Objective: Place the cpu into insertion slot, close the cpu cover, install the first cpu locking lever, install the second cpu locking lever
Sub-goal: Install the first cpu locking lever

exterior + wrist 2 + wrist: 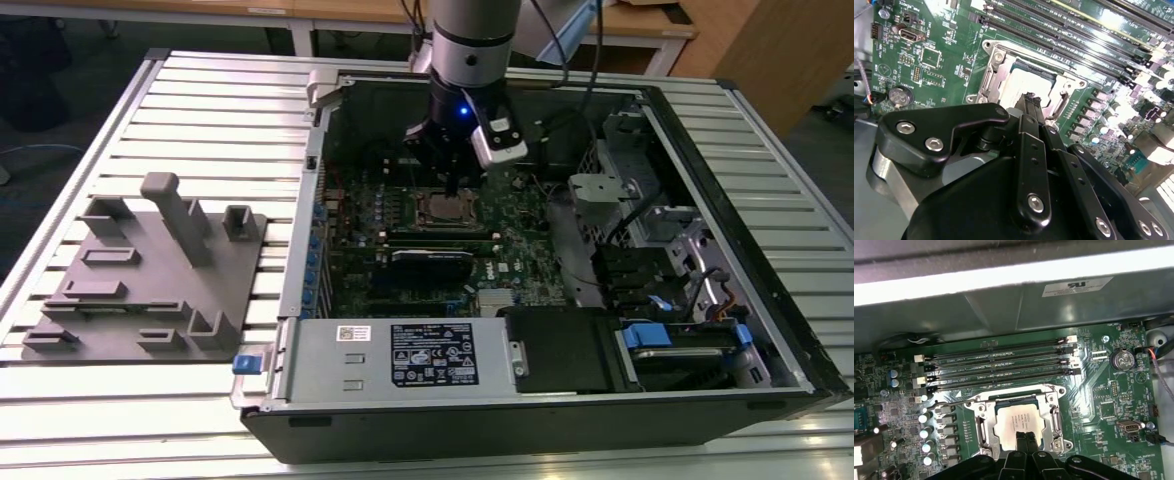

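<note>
Inside the open black computer box [534, 415], the black claw [1024, 437] hangs pinched shut on nothing, above the square silver chip [1016, 420].

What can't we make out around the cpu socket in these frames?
- Near edge of the cpu and cpu cover: hidden under the gripper in both wrist views.
- Whether the gripper touches the cpu: contact spot blocked by its own body, second wrist view.
- Locking levers latched or not: too small in the exterior view, partly covered in the wrist views.
</note>
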`<move>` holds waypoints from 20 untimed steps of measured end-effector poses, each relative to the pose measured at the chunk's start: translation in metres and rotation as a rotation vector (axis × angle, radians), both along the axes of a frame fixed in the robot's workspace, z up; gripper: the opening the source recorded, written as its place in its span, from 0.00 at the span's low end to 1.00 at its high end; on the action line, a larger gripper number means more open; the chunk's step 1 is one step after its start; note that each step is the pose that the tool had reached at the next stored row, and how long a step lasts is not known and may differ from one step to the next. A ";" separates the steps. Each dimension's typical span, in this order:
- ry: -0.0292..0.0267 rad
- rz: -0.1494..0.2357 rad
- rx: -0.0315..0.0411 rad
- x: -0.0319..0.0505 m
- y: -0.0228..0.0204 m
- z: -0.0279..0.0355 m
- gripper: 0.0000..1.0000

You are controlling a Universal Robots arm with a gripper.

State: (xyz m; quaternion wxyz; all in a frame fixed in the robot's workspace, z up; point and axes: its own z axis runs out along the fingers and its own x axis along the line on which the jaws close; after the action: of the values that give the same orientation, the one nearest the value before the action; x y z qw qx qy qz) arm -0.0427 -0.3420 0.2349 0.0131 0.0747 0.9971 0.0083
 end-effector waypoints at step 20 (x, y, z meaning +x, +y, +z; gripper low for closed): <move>0.0002 0.000 0.0010 0.0000 -0.0001 0.0117 0.11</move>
State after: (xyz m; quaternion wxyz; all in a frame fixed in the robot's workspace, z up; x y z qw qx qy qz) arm -0.0427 -0.3420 0.2466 0.0129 0.0746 0.9971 0.0088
